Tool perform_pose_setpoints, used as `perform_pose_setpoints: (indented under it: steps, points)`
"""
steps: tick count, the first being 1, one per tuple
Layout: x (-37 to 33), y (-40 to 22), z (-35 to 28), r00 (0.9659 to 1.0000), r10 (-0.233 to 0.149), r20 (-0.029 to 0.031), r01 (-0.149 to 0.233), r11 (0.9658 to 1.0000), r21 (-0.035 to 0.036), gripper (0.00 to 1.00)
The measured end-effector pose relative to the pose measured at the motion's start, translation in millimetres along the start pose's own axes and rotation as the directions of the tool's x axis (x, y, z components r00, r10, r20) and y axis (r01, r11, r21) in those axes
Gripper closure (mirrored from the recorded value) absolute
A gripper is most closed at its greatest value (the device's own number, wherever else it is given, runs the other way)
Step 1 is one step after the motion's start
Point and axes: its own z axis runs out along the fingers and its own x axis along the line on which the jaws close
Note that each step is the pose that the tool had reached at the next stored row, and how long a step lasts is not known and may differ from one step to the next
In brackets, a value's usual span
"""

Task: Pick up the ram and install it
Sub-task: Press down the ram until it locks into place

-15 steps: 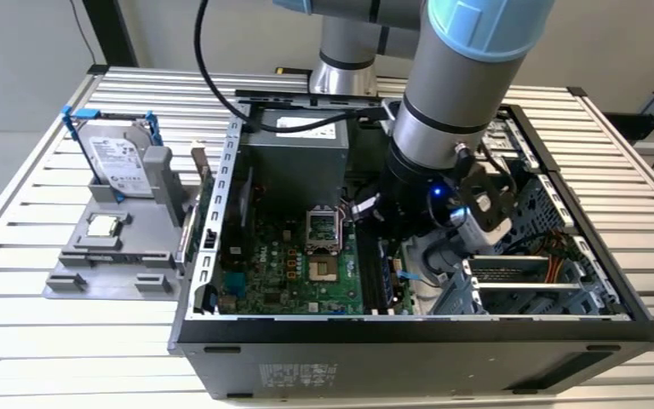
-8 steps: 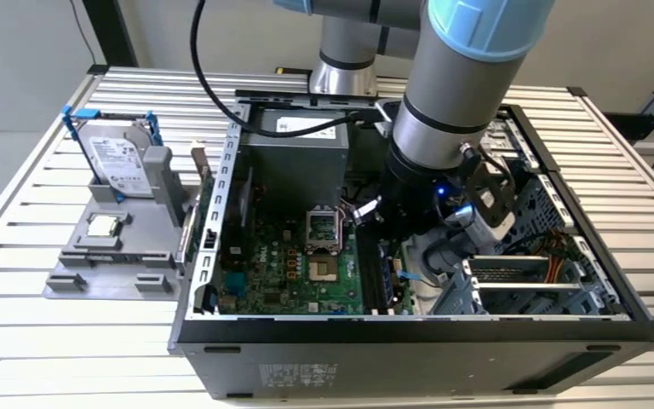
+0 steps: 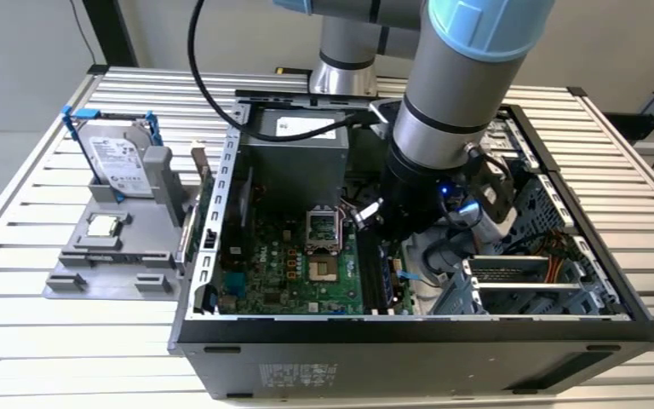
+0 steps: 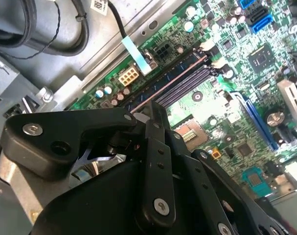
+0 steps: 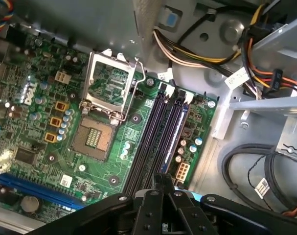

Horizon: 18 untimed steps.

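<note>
Inside the open computer case (image 3: 418, 336), I am hovering my pincer (image 5: 161, 180) just over the memory slots (image 5: 153, 139) of the green motherboard (image 5: 104, 166). The ram (image 5: 173, 134) is standing on edge in the outermost slot, beside the white power connector (image 5: 181, 171). My pincer is together. White tags (image 5: 262, 186) are hanging on nearby cables, their print unreadable.

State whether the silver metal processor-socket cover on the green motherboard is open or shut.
Open: the silver metal cover is swung back, baring the socket.

Exterior view looks down from afar; both wrist views closely share the motherboard (image 5: 65, 122).
</note>
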Motion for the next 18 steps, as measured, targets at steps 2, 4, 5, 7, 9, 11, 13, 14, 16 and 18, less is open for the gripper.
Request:
perform_pose_setpoints:
  steps: [2,4,5,7,9,11,13,14,16,18]
  points:
    - [-0.1,0.0,0.0,0.9998,-0.018,-0.0002,0.018,0.9998,-0.0001,1.0]
    - [-0.3,-0.1,0.0,0.9994,-0.035,-0.0003,0.035,0.9994,-0.0003,1.0]
    - [-0.4,-0.1,0.0,0.9991,-0.043,-0.0004,0.043,0.9991,-0.0002,1.0]
    - [-0.6,-0.2,0.0,0.9983,-0.058,-0.0006,0.058,0.9983,0.0,1.0]
    - [-0.7,-0.2,0.0,0.9972,-0.075,-0.0008,0.075,0.9972,-0.0001,1.0]
    - [-0.7,-0.3,0.0,0.9952,-0.097,-0.001,0.097,0.9952,-0.0002,1.0]
    - [-0.7,-0.3,0.0,0.9927,-0.121,-0.0014,0.121,0.9927,-0.0002,1.0]
    - [-0.7,-0.3,0.0,0.9911,-0.133,-0.0016,0.133,0.9911,-0.0001,1.0]
    - [-0.7,-0.2,0.1,0.9877,-0.156,-0.0021,0.156,0.9877,0.0001,1.0]
    - [-0.9,0.0,0.0,0.985,-0.172,-0.0024,0.172,0.985,0.0002,1.0]
